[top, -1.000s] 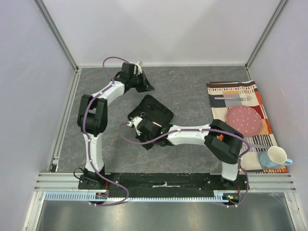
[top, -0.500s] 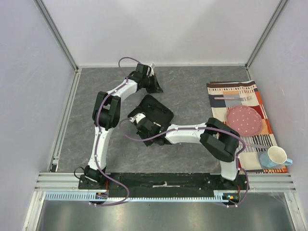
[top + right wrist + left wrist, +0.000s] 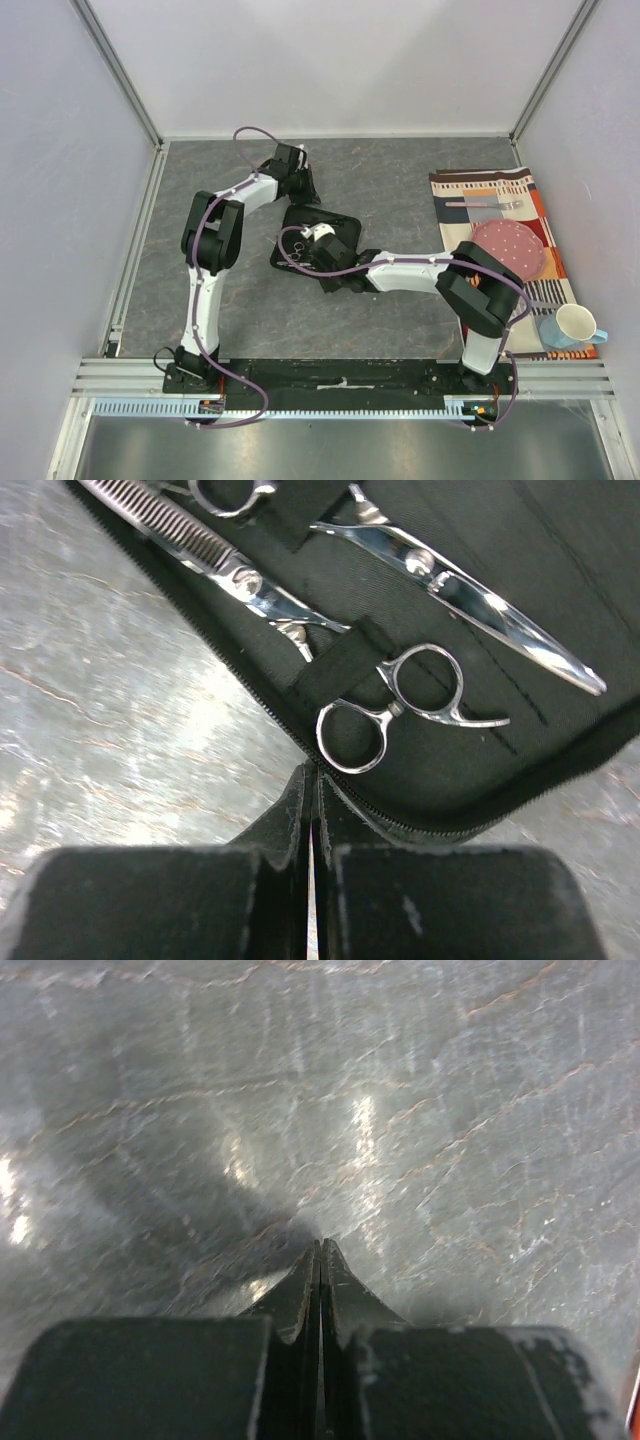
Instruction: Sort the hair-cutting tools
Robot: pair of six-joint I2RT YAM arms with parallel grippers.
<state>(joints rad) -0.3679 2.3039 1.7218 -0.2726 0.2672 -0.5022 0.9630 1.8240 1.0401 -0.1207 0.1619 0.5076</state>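
Note:
A black zip pouch (image 3: 342,232) lies open mid-table. In the right wrist view the pouch (image 3: 500,720) holds silver thinning scissors (image 3: 245,580) with ring handles, tucked under elastic straps, and a second pair of silver scissors (image 3: 470,590) beside them. My right gripper (image 3: 315,775) is shut, its tips at the pouch's zipper edge just below a ring handle; in the top view the right gripper (image 3: 300,250) sits at the pouch's near edge. My left gripper (image 3: 320,1247) is shut and empty over bare grey table; in the top view the left gripper (image 3: 304,192) is at the pouch's far edge. No black stick-like pieces show.
A striped placemat (image 3: 495,185) lies at the right with a fork (image 3: 485,204), a pink dotted plate (image 3: 508,248) and a blue-and-white mug (image 3: 570,325). White walls enclose the grey table (image 3: 220,290) on three sides.
My left gripper swung right, then came back left and down to the pouch's far edge. My right gripper moved up and right from the pouch's near-left corner, and scissor rings now show there.

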